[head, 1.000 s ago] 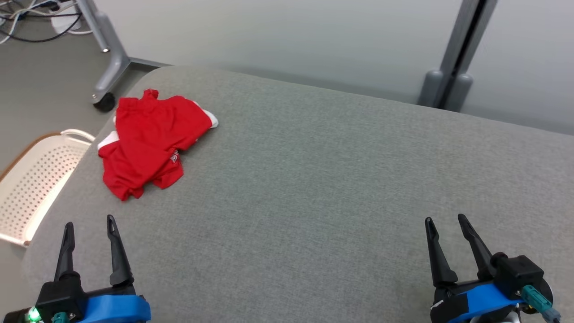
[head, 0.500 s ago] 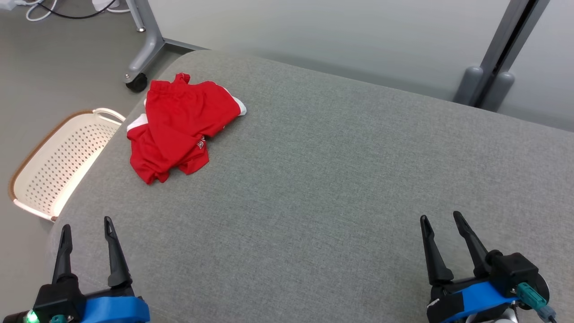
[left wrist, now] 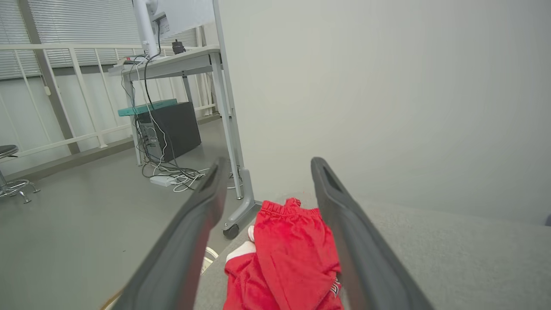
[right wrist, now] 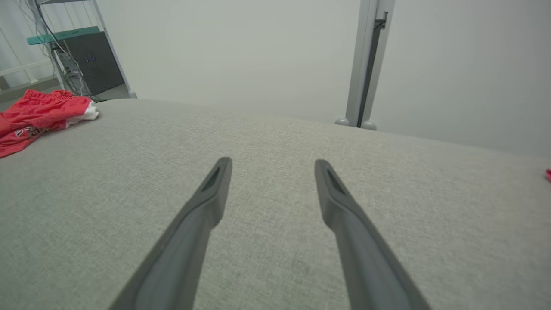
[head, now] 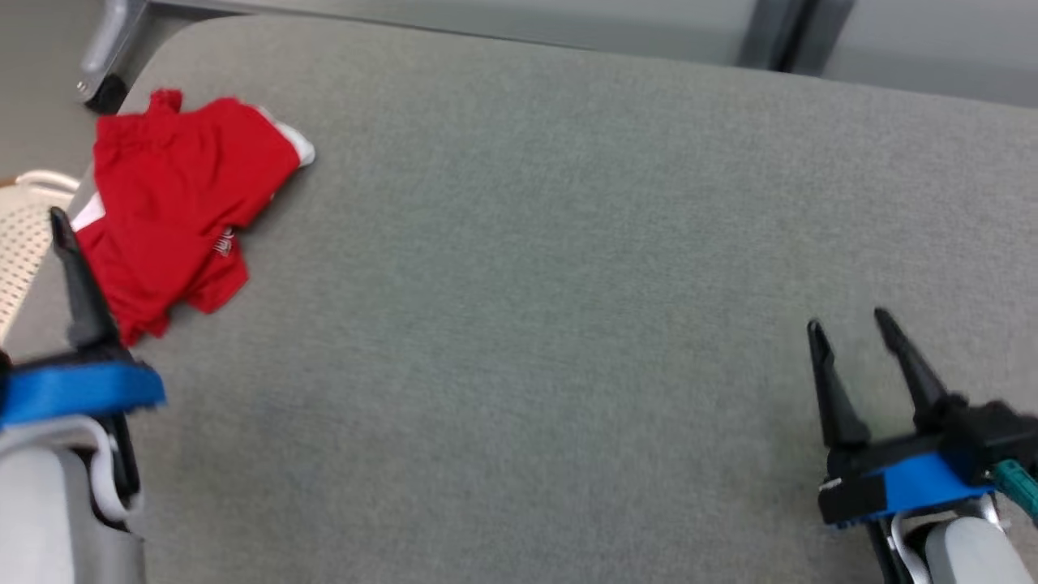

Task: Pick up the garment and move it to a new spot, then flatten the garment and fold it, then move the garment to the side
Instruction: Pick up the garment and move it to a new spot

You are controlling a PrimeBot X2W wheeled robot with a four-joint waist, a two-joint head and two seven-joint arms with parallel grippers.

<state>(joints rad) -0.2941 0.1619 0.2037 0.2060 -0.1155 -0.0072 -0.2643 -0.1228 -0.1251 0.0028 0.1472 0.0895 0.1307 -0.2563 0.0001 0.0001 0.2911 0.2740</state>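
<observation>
The red garment [head: 170, 219] with white trim lies crumpled at the far left corner of the grey padded surface [head: 527, 243]. One dark finger [head: 77, 284] of my left gripper stands in front of the garment's near left edge. In the left wrist view my left gripper [left wrist: 269, 165] is open, and the garment [left wrist: 288, 254] lies ahead between its fingers, untouched. My right gripper [head: 848, 320] is open and empty over the near right of the surface. It points across bare fabric [right wrist: 272, 162], with the garment [right wrist: 38, 114] far off to its left.
A white perforated basket [head: 20, 243] sits on the floor beside the surface's left edge. A desk leg on a caster [left wrist: 232, 230] stands just past the garment's corner, with cables and a black computer tower [left wrist: 174, 125] behind. A grey post [right wrist: 366, 64] rises beyond the far edge.
The head camera has tipped down and shifted. My left arm has risen and come forward to the garment's near edge. The right gripper has come forward a little. Both stay open.
</observation>
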